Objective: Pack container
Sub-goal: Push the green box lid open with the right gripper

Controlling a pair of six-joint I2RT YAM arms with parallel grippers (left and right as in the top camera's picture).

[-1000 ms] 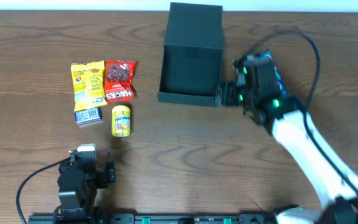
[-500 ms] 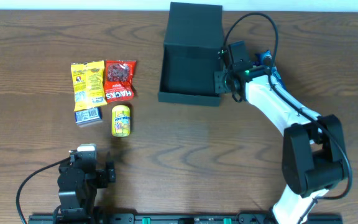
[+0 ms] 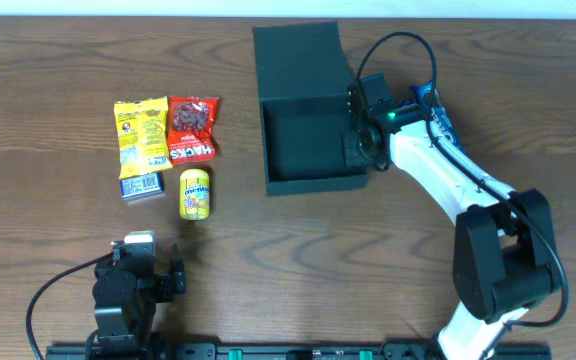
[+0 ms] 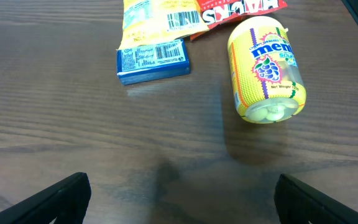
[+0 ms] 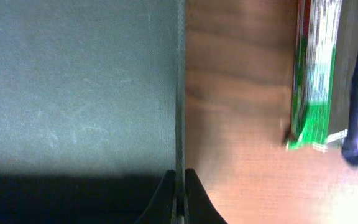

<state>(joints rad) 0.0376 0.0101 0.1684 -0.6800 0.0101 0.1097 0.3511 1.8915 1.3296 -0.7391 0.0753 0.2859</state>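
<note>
Green-black wall pinched tight in my right gripper: I've got the container by its right side, far-centre, lid flap open. Left gripper empty, jaws wide, just short of the Mentos tub. Looks like box positioning. Next: let go, load tub.

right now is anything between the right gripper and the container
Nothing visible is. The right gripper is shut directly on the container, pinching its thin right wall with one finger inside and one outside.
</note>
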